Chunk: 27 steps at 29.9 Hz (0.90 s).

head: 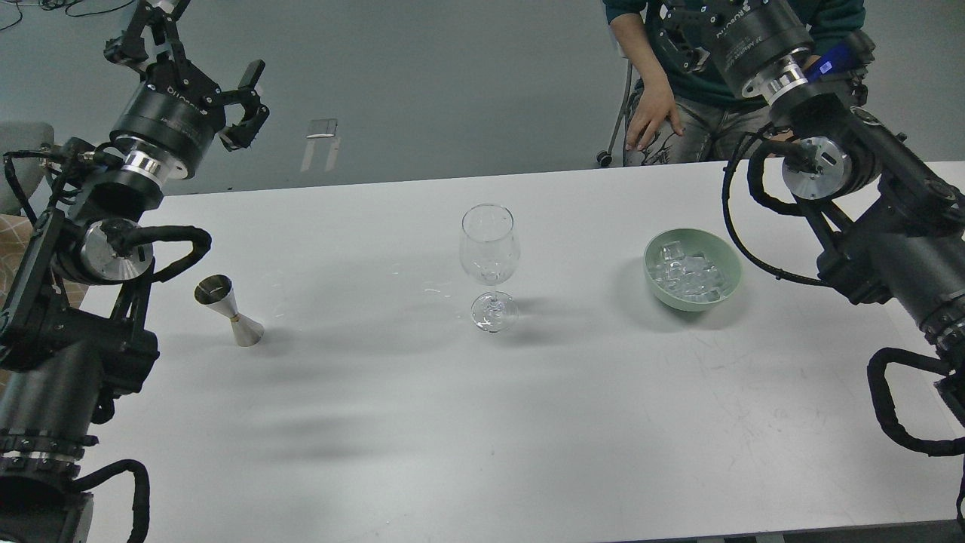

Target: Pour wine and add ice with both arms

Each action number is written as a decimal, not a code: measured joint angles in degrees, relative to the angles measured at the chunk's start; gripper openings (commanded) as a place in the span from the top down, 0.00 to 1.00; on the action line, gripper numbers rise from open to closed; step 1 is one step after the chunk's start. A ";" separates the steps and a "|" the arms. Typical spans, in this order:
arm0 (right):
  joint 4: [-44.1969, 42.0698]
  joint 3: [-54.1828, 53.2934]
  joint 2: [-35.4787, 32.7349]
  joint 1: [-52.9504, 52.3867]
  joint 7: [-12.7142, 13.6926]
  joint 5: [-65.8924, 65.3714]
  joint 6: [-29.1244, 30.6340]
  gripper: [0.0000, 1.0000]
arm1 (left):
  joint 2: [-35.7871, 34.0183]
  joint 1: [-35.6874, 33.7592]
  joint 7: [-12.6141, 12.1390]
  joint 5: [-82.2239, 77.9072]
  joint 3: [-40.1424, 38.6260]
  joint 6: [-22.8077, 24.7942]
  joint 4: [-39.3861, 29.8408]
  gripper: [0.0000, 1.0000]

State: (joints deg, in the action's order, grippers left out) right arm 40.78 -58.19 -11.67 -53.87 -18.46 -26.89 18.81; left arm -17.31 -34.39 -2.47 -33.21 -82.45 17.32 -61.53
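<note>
An empty clear wine glass (490, 253) stands upright near the middle of the white table (482, 422). To its right a pale green bowl (728, 291) holds the ice (690, 273), a heap of small clear cubes. Left of the glass stands a steel jigger (228, 310); no wine shows in it or anywhere else. My left gripper (245, 103) hangs open and empty above the table's far left corner, well away from the jigger. My right gripper (681, 29) is raised past the far right edge, dark and cut off by the frame's top, high above the bowl.
A seated person is behind the table's far edge at the upper right, with a hand (653, 115) resting on the knee close to my right gripper. Grey floor lies beyond the table.
</note>
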 measured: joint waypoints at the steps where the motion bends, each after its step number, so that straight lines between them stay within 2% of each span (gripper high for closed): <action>1: 0.00 0.00 0.04 0.08 0.00 0.00 0.00 0.00 | 0.00 0.01 0.00 0.00 0.02 0.00 0.00 0.02; 11: -0.02 0.11 0.19 1.01 0.00 0.00 -0.31 0.00 | -0.22 0.63 0.13 -0.06 0.44 0.23 0.61 0.02; 27: -0.17 0.15 0.05 1.04 -0.04 0.52 -7.41 0.00 | -1.25 -0.41 0.17 1.13 0.03 0.57 2.63 0.02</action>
State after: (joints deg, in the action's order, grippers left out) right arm 40.60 -58.04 -11.62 -52.82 -18.50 -26.37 11.39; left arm -18.56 -34.80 -2.30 -32.08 -82.41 17.89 -58.89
